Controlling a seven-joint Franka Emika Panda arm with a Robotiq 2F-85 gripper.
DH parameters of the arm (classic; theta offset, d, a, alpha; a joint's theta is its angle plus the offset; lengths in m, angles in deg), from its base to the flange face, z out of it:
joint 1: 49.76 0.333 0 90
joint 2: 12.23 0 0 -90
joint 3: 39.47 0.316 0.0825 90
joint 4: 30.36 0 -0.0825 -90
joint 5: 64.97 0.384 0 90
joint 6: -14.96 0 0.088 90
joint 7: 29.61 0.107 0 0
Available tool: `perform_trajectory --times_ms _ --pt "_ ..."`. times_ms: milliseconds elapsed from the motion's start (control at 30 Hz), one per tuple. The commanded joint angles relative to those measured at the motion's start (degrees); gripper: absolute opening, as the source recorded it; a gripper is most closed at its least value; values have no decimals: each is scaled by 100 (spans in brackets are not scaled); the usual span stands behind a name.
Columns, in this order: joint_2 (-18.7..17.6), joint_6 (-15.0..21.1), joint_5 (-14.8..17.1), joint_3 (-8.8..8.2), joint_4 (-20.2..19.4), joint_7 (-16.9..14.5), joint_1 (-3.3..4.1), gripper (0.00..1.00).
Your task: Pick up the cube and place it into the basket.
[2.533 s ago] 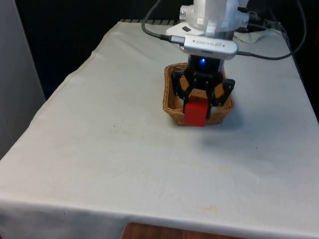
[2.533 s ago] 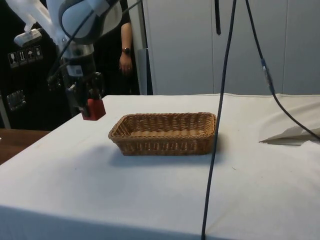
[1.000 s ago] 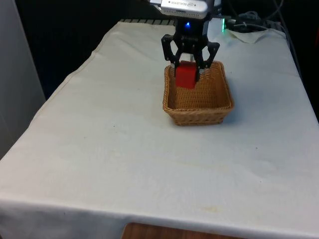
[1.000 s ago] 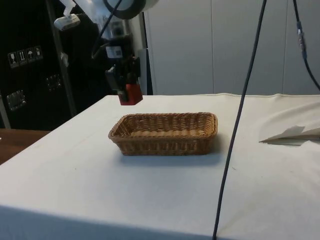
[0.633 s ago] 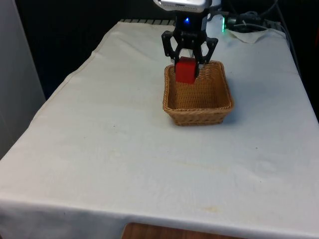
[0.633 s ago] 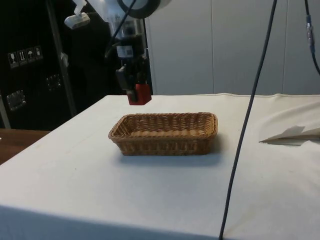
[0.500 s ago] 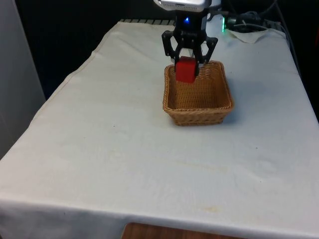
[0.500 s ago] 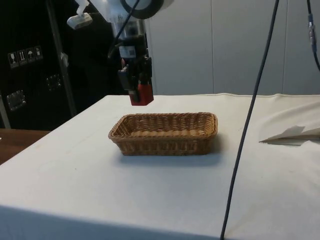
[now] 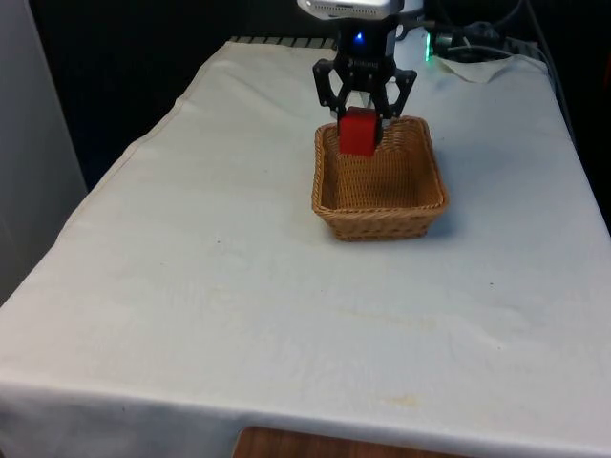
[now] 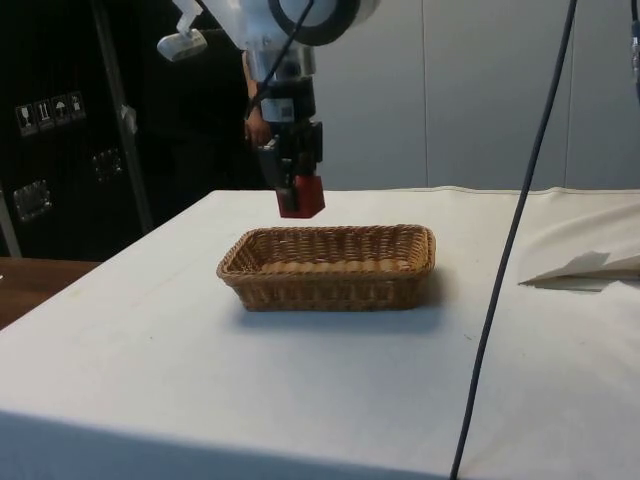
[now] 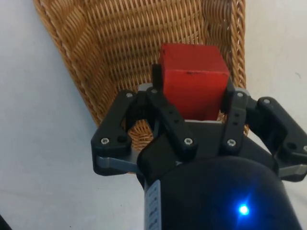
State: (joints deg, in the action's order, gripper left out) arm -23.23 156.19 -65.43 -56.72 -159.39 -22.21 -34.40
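Cube (image 9: 358, 131), red, gripped in the hand (image 9: 359, 114), has travelled from the basket's (image 9: 382, 210) near edge to above its near half; release should follow.

A white cloth (image 9: 239, 286) covers the bench, lying smooth with faint creases. In the side view, pale cabinet panels (image 10: 480, 90) stand behind it, with a dark cabinet (image 10: 60, 130) bearing small labels beside them. Black curtains (image 9: 124, 67) hang behind the bench in the front view.
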Motion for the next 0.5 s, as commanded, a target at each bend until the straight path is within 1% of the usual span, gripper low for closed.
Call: perform_trajectory --times_ms 0,100,133,167,300,467 --pt "57 126 -52 -17 -97 17 6 2" --pt "115 321 -34 -17 -292 -17 0 2" --pt "69 195 0 0 -206 -17 0 2" --pt "126 367 -29 -17 -332 -29 -6 2" --pt "160 590 23 -17 -516 -92 -11 2" --pt "189 871 149 23 -710 -183 -17 2"
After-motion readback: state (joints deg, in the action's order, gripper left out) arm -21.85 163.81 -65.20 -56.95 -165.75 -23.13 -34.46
